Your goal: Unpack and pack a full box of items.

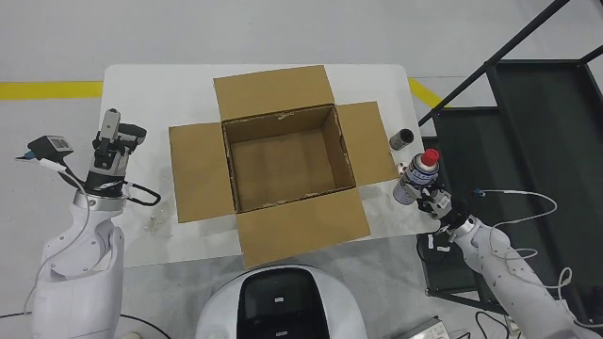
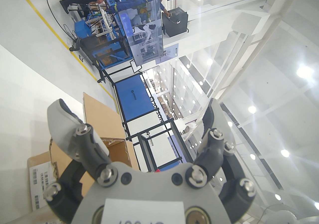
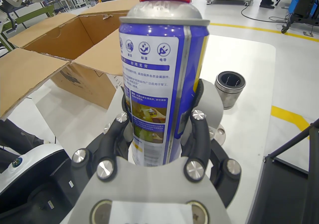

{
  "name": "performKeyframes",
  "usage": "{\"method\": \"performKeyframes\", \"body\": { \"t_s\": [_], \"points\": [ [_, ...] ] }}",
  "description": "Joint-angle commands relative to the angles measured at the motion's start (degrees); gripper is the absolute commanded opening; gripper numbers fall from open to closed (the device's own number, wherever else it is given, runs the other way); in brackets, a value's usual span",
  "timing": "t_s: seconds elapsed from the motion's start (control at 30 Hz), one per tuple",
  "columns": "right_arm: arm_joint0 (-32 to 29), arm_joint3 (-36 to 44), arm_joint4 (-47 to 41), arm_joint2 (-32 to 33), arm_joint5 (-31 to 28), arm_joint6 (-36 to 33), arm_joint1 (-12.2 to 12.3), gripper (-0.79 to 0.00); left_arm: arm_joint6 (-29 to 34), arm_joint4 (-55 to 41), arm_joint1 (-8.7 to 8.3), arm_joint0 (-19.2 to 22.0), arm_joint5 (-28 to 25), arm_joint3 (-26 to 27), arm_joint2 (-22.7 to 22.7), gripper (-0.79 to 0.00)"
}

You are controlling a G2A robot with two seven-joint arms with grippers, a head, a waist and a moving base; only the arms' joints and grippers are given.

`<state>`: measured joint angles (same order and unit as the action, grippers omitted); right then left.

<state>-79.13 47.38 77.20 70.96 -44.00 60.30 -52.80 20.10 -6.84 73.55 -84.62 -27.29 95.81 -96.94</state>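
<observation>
An open cardboard box (image 1: 287, 162) sits mid-table with its flaps spread and its inside bare. My right gripper (image 1: 426, 194) is at the table's right edge, shut on a blue spray can (image 1: 418, 176) with a red cap, held upright. In the right wrist view the spray can (image 3: 159, 65) stands between the fingers (image 3: 199, 120), with the box (image 3: 62, 45) behind it. My left gripper (image 1: 115, 132) is over the table's left side, open and holding nothing. In the left wrist view its fingers (image 2: 62, 120) spread wide, with the box (image 2: 104, 135) below them.
A small metal cylinder with a dark bore (image 1: 402, 138) stands on the table beside the box's right flap, just beyond the can; the right wrist view shows this cylinder (image 3: 229, 88) too. A dark metal frame (image 1: 528, 104) runs along the table's right side.
</observation>
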Motion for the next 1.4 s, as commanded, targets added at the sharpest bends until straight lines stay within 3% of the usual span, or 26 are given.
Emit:
{"method": "performKeyframes", "body": {
  "t_s": [0.0,0.67,0.97,1.37],
  "points": [
    [0.0,0.0,0.0,0.0,0.0,0.0,0.0,-0.785,0.0,0.0,0.00,0.0,0.0,0.0,0.0,0.000],
    [-1.4,0.9,-1.5,0.5,1.0,-1.4,-0.1,-0.785,0.0,0.0,0.00,0.0,0.0,0.0,0.0,0.000],
    [-5.8,0.5,-4.1,0.9,3.6,3.6,0.0,-0.785,0.0,0.0,0.00,0.0,0.0,0.0,0.0,0.000],
    [-0.7,-8.1,-8.4,-5.6,6.5,6.5,-2.9,-0.785,0.0,0.0,0.00,0.0,0.0,0.0,0.0,0.000]
  ]
}}
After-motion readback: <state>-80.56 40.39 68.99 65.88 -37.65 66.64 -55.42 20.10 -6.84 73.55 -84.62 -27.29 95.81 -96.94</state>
